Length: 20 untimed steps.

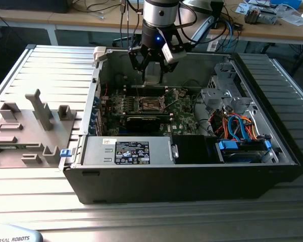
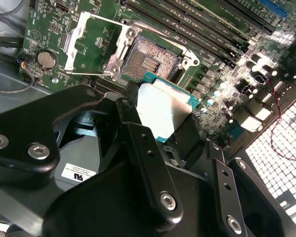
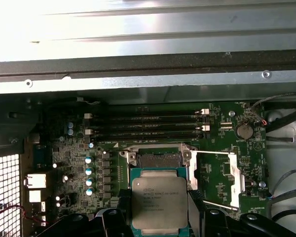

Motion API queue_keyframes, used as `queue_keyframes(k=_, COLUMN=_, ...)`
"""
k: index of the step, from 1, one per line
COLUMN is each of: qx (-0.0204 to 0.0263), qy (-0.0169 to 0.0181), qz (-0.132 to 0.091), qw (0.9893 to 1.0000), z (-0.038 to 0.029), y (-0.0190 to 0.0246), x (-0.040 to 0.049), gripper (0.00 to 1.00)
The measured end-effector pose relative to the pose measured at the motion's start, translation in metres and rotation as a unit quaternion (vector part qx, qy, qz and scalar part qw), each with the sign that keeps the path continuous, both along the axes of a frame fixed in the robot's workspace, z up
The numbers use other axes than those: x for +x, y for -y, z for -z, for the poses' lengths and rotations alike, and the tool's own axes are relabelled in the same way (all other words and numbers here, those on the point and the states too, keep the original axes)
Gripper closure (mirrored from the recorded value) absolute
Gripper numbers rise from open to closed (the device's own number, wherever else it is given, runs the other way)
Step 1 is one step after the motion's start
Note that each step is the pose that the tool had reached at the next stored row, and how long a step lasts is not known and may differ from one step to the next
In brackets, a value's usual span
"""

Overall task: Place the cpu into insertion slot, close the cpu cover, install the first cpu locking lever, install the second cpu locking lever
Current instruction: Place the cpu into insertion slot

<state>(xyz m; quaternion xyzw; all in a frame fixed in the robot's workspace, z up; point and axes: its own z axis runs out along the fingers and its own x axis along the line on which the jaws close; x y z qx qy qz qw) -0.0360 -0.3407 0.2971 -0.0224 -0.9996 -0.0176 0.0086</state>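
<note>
zero of four steps look finished, as far as we can see. gripper is clamped shut on the cpu, pinching its opposite edges, with the metal top turned toward the wrist cameras. we see the cpu hanging inside the case, up off the board. we judge it apart from the slot, not seated. in both wrist views the chip overlaps one edge of the slot, so it's roughly lined up but offset. slot centre shows bare contacts with nothing in it.

cover is flipped open and lies back on the board just beside the slot, so the way in is free. levers look unlatched; thin rods stick out near the cover, though we can't tell exactly how each one sits.

left to do: all of it. cpu not in, cover not shut, neither lever locked. we'd call this the carry-in part of step one.
</note>
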Motion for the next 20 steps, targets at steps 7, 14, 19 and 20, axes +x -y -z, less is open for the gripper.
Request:
queue_keyframes(k=7, qx=0.0000, qy=0.0000, qz=0.006, qw=1.0000, z=0.0000, y=0.0000, x=0.0000, gripper=0.46)
queue_keyframes(k=14, qx=0.0000, qy=0.0000, qz=0.011, qw=0.9999, z=0.0000, y=0.0000, x=0.0000, gripper=0.46)
queue_keyframes(k=19, qx=0.0000, qy=0.0000, qz=0.013, qw=0.9999, z=0.0000, y=0.0000, x=0.0000, gripper=0.46)
queue_keyframes(k=20, qx=0.0000, qy=0.0000, qz=0.014, qw=0.9999, z=0.0000, y=0.0000, x=0.0000, gripper=0.46)
